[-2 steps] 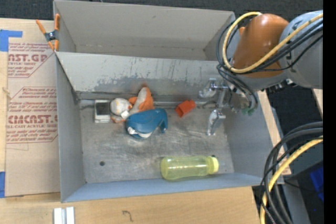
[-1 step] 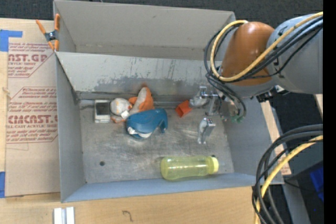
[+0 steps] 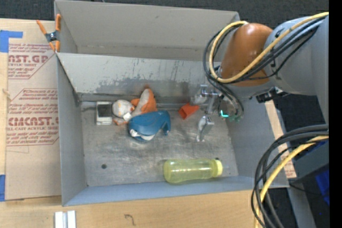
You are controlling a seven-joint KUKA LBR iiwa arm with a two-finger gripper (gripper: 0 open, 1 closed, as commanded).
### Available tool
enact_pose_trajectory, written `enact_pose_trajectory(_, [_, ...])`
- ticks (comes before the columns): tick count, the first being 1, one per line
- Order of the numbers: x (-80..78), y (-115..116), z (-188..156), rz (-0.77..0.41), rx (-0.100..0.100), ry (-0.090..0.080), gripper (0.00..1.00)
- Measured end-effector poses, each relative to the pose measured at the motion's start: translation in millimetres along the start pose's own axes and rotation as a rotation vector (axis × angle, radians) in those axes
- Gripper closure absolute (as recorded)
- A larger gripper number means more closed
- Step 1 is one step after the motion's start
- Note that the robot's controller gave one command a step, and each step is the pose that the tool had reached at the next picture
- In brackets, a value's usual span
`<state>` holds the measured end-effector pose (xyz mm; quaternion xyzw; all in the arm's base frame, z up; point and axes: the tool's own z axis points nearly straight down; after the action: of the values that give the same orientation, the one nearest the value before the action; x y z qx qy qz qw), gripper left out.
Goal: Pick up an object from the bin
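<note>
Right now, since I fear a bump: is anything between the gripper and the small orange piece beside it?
Nothing visible. The orange piece lies just left of the gripper, with bare bin floor between; the blue thing and yellow bottle lie off that line.

Showing grey metal bin, scuffed floor taking up the middle of the frame. Lying on its side near the lower wall, right of centre: yellow-green bottle. Sitting mid-floor: blue rounded thing, touching orange-and-white toy just up-left of it. Resting left of the toy, near the back wall's foot: small white block. Lying right of the blue thing, apart from it: small orange-red piece.
</note>
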<state>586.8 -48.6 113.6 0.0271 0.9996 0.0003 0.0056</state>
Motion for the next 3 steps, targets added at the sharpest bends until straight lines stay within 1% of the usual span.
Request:
enact_pose_trajectory(1, [-14.5,-3,27,0.026,-0.003,-0.018,0.0])
enact_pose_trajectory(2, [-9.6,-3,25,0.026,-0.002,-0.016,0.0])
enact_pose_trajectory(3, [-4.2,17,10,-0.042,0.006,-0.004,0.0])
